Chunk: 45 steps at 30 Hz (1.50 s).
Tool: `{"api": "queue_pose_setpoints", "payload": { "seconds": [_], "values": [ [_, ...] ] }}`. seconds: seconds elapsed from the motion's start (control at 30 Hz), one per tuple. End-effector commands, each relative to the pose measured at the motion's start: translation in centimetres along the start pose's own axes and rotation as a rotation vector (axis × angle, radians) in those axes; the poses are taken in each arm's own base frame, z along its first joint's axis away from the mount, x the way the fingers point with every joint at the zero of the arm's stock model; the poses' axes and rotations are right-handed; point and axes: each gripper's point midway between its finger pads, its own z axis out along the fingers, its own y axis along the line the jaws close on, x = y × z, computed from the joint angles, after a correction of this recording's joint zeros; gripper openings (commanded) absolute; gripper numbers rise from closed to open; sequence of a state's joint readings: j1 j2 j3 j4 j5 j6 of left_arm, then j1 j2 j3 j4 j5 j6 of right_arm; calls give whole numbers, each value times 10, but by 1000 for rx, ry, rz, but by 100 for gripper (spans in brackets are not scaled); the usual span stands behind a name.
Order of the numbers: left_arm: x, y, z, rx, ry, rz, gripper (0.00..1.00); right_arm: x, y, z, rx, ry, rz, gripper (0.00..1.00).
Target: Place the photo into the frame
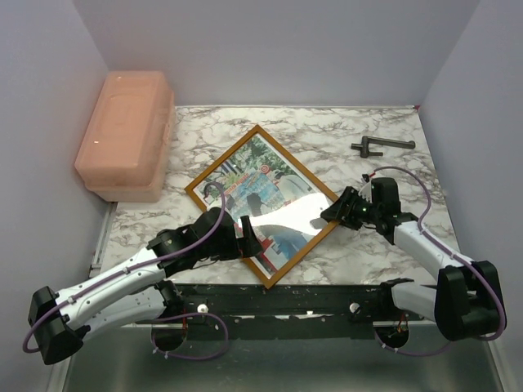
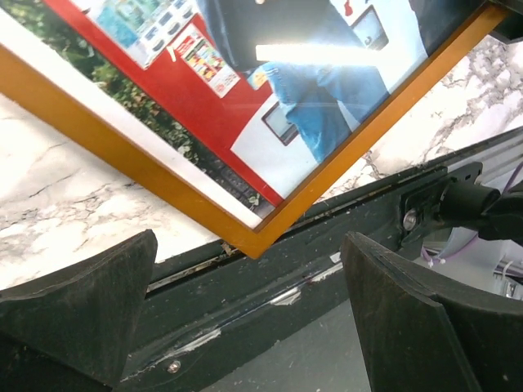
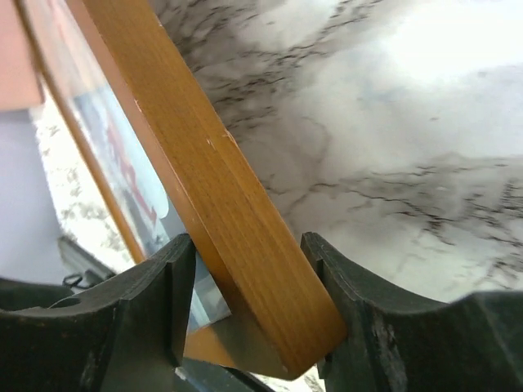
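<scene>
The frame [image 1: 222, 158] lies as a diamond on the marble table, with the photo [image 1: 261, 184] inside its border under a bright glare. My right gripper [image 1: 335, 211] is opening around the frame's right corner; in the right wrist view the wooden edge [image 3: 229, 188] sits between both fingers [image 3: 155, 286], and a strip of the photo [image 3: 106, 139] shows beside it. My left gripper [image 1: 249, 241] is over the frame's lower left edge, open and empty. In the left wrist view the frame's near corner [image 2: 122, 151] and the photo [image 2: 245, 90] lie beyond the wide-apart fingers [image 2: 90, 302].
A pink plastic box [image 1: 127, 135] stands at the back left. A black tool [image 1: 382, 145] lies at the back right. A black rail [image 1: 286, 298] runs along the table's near edge, just below the frame's bottom corner. Walls close in the left, right and back.
</scene>
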<state>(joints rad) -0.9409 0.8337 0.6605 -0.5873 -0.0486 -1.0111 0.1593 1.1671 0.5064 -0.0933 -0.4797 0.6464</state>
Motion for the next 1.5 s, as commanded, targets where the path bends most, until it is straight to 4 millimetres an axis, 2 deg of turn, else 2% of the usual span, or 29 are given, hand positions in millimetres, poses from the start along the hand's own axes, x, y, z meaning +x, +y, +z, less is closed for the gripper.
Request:
{"api": "queue_pose_setpoints", "payload": {
  "seconds": [0.0,0.13,0.4,0.5,0.73,0.9,1.13,1.33,1.47],
  "values": [
    [5,6,4,5,20,-58,97,-25,-54,-5,277,-129,-60,61],
    [7,12,8,-5,24,-82,97,-26,-58,-7,308,-117,-73,76],
    [11,24,10,-17,29,-116,98,-25,-60,-4,318,-81,-82,85],
    [13,27,11,-9,37,-143,98,-32,-52,-2,287,-87,-120,90],
    [14,36,23,-3,64,-221,98,-62,-40,4,290,-79,-219,93],
    [6,47,34,-43,86,-269,99,-71,-30,23,256,-1,-189,94],
    [-23,64,50,-66,59,-350,99,-86,-11,59,143,75,-157,98],
    [-37,79,65,-119,85,-349,98,-82,-7,83,78,160,-118,100],
    [-43,81,75,-134,117,-335,98,-71,-7,88,44,198,-86,100]
  ]
}}
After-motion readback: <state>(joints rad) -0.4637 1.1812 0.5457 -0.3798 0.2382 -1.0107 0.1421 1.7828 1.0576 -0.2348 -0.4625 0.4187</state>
